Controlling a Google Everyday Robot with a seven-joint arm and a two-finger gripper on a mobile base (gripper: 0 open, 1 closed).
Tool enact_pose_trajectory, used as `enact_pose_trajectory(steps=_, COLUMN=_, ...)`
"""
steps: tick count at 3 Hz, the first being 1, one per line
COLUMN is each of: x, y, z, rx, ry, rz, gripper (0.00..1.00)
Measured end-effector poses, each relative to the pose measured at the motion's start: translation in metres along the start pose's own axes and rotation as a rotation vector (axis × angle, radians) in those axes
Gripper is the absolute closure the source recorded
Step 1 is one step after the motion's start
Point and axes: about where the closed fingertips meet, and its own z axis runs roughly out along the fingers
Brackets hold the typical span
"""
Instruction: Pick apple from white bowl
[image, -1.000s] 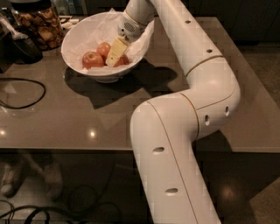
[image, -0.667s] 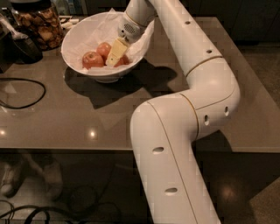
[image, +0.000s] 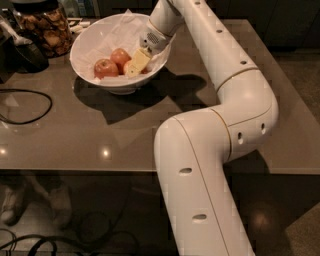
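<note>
- Now mid-reach, at the grasping step: finds the pincer (image: 137, 62) low inside the white bowl (image: 89, 41), toward its right wall.
- Cannot tell whether wide, narrow or closed on fruit.
- Places the red apples (image: 106, 68) on crumpled paper (image: 107, 35) in the bowl, just left of the pincer; bowl on the table (image: 75, 130), near a glass jar (image: 47, 31).
- Calls next, probably, for securing one apple, then lifting straight up past the rim without dragging paper.
</note>
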Motion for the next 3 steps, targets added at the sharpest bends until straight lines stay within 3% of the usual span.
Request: enact_pose_trajectory(steps=3, x=0.0054, y=-0.0042, z=0.0014, rx=-0.001, ry=-0.011, rz=0.002, gripper=0.98)
